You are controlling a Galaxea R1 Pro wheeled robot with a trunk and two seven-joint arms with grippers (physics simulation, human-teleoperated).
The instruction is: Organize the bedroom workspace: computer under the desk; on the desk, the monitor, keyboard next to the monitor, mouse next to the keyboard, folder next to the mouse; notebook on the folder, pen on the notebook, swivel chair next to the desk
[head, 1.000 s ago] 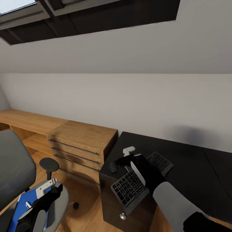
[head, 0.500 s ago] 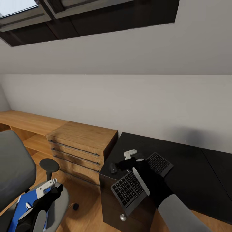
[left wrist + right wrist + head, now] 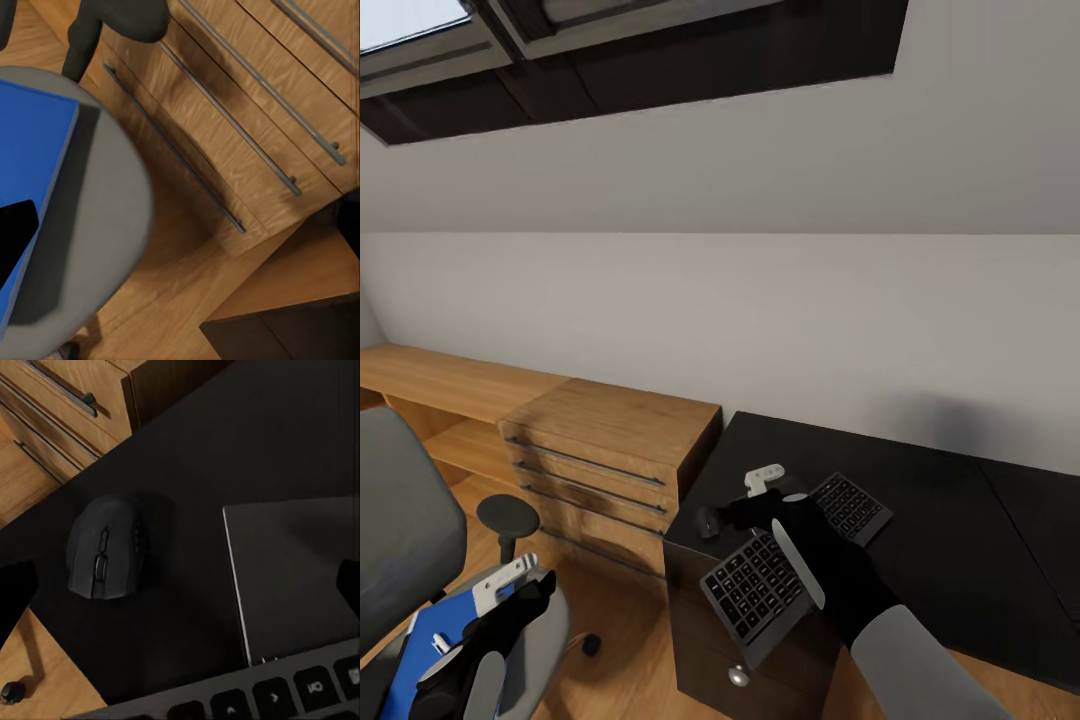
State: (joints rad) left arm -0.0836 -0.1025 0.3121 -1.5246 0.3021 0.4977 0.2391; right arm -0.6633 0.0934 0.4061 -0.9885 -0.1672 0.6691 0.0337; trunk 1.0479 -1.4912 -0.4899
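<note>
My right gripper (image 3: 736, 514) (image 3: 180, 589) hovers open over the left end of the black desk (image 3: 950, 520). In the right wrist view the black mouse (image 3: 103, 556) lies toward one fingertip, and the dark grey notebook (image 3: 296, 577) lies flat toward the other. The black keyboard (image 3: 752, 590) (image 3: 262, 701) lies diagonally under my right forearm, its near corner hanging over the desk's front edge. The mouse (image 3: 708, 521) sits just left of the fingertips. My left gripper (image 3: 532, 592) (image 3: 180, 229) stands open over the swivel chair's seat (image 3: 548, 630) (image 3: 97, 225), where the blue folder (image 3: 410, 645) (image 3: 30, 142) lies.
A light wooden chest (image 3: 615, 425) (image 3: 247, 127) with bar handles stands against the desk's left end, with a low wooden shelf to its left. The chair's black armrest (image 3: 508, 515) rises between seat and chest. A round drawer knob (image 3: 738, 676) shows on the desk front. Wood floor lies between chair and desk.
My right gripper has drawn back slightly toward me over the desk end, mostly in the first half second. The head view has drifted a little. Keyboard, mouse and left arm hold still.
</note>
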